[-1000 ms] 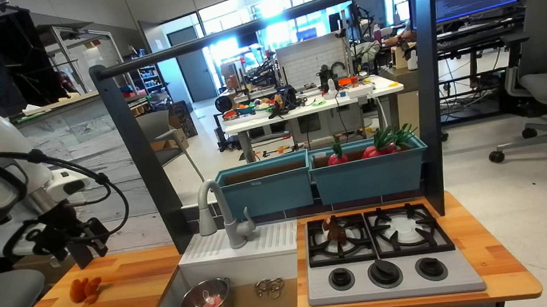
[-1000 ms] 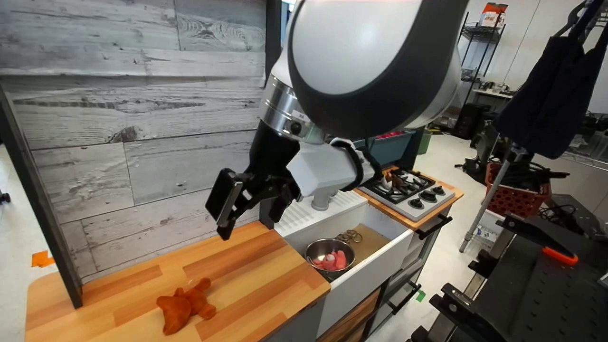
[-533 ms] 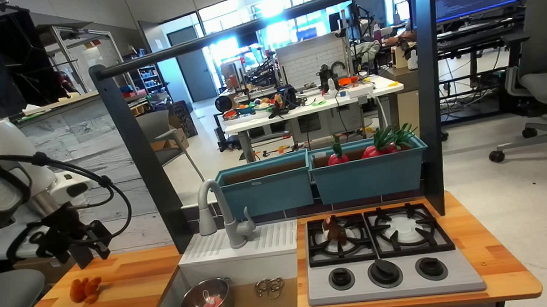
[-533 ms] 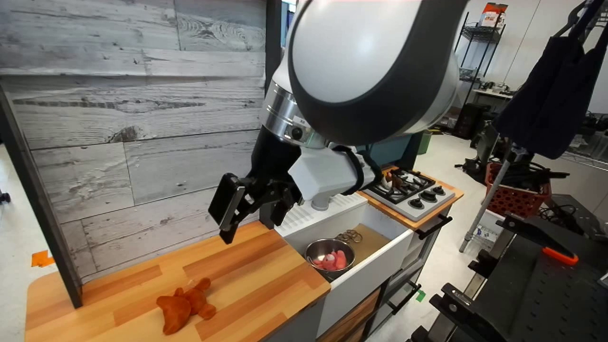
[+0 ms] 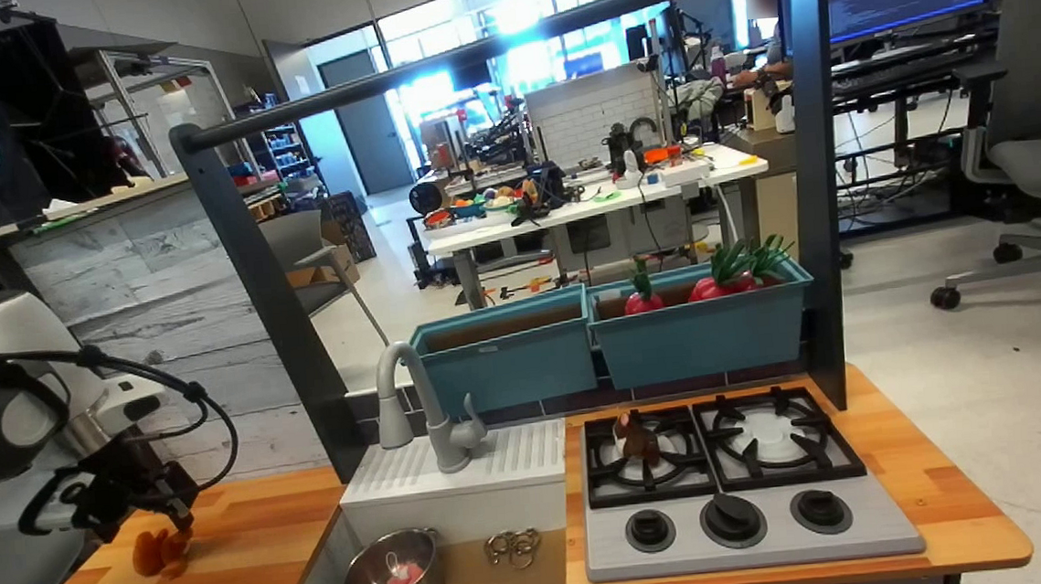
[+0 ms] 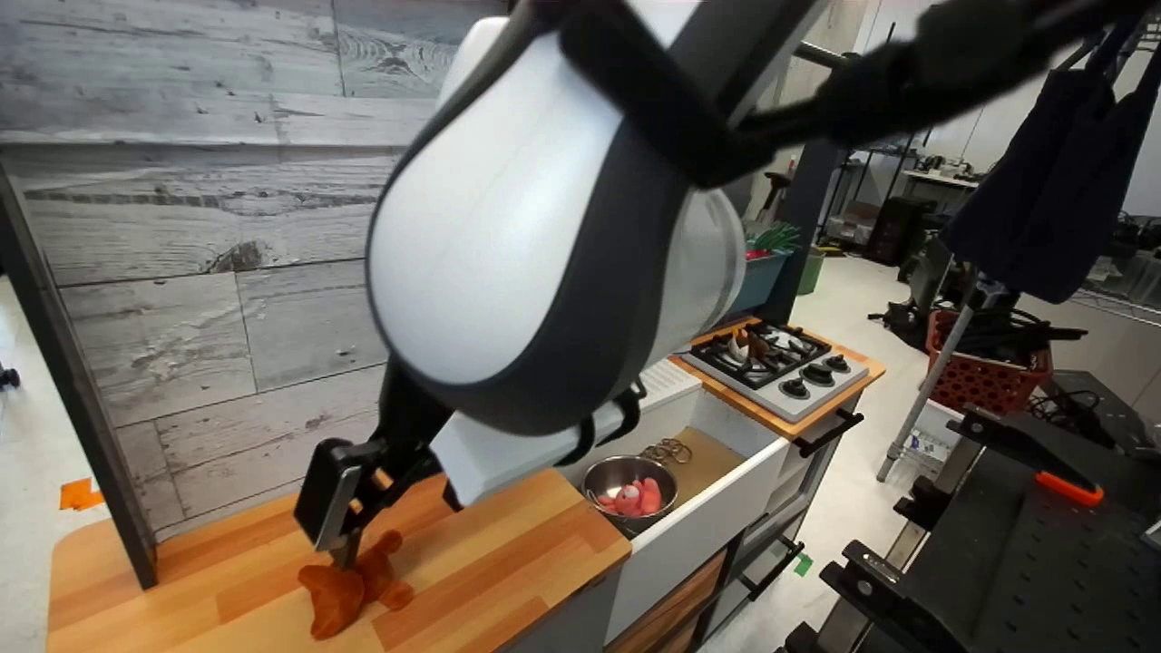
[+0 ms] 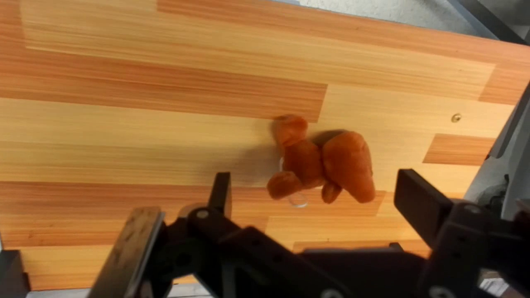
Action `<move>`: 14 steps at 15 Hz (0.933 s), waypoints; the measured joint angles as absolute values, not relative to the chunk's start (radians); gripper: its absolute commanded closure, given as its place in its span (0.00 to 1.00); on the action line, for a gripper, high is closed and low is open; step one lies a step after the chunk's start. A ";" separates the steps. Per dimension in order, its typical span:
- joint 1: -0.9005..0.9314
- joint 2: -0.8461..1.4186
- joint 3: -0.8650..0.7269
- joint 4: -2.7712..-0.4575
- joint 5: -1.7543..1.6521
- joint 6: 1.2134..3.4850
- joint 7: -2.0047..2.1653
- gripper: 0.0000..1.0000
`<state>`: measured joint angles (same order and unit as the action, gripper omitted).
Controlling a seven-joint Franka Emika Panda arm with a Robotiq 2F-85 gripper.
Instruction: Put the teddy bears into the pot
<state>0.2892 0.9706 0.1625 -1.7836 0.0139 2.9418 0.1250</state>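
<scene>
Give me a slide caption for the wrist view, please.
The gripper, jaws spread wide, reaches toward an orange stuffed toy lying on a wooden counter.

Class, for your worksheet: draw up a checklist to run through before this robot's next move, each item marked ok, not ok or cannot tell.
The next move is probably closing on the orange plush.
1. Gripper open: ok; its jaws stand wide apart.
2. Orange plush lined up between the jaws: ok, as the wrist view shows it.
3. Jaws low enough to grip: cannot tell; depth and contact are unclear.
4. Pot ready: ok; it stands in the sink, with bare space visible inside beside the pink plush.
5. Both plushes in the pot: not ok; the orange one lies on the wooden countertop.
</scene>
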 measured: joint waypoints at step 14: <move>0.402 1.172 0.106 -1.498 0.012 2.843 0.189 1.00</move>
